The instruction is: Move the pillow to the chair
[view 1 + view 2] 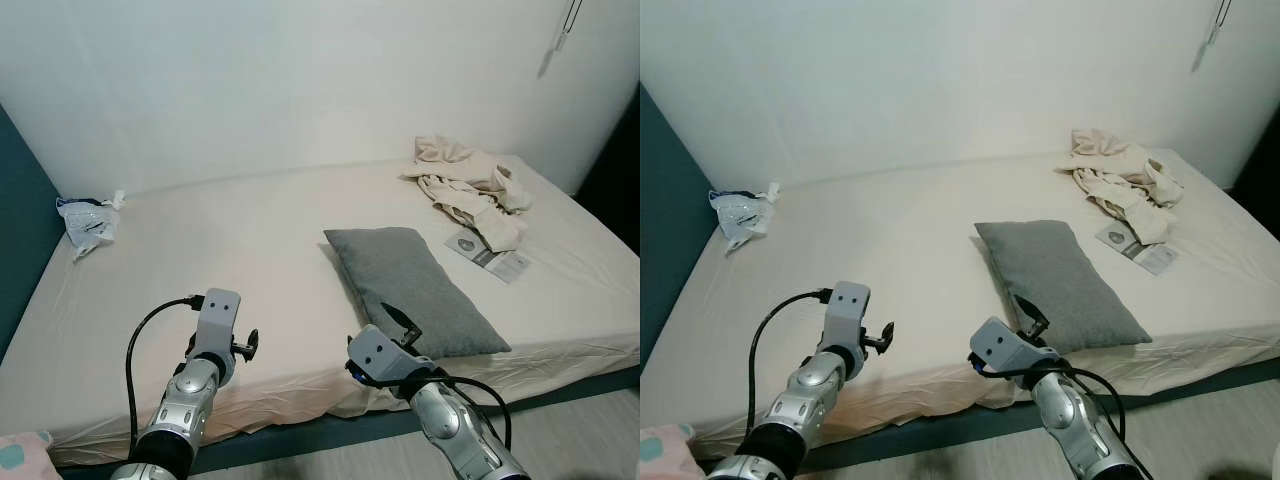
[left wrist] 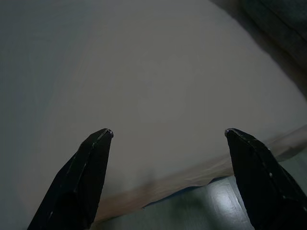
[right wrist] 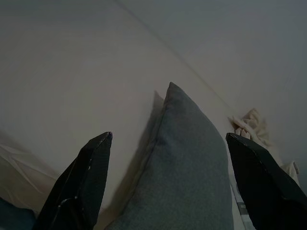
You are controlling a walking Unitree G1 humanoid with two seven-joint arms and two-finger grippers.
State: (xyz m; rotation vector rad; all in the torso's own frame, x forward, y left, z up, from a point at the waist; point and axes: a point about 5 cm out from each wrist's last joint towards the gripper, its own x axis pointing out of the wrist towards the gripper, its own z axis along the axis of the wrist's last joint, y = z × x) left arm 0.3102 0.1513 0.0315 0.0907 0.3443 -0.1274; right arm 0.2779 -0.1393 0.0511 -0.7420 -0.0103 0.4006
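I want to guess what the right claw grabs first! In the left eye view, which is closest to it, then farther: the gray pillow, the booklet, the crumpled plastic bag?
1. Gray pillow: just ahead of the right claw, near the bed's front edge.
2. Booklet: farther back, to the right.
3. Crumpled plastic bag: far left side of the bed.

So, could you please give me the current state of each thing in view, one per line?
pillow: lying flat on the bed, ungrasped
left gripper: open, above the bed edge
right gripper: open, aimed at the pillow's near end
bed: sheet on, wrinkled at the near edge
clothes: crumpled heap
plastic bag: crumpled
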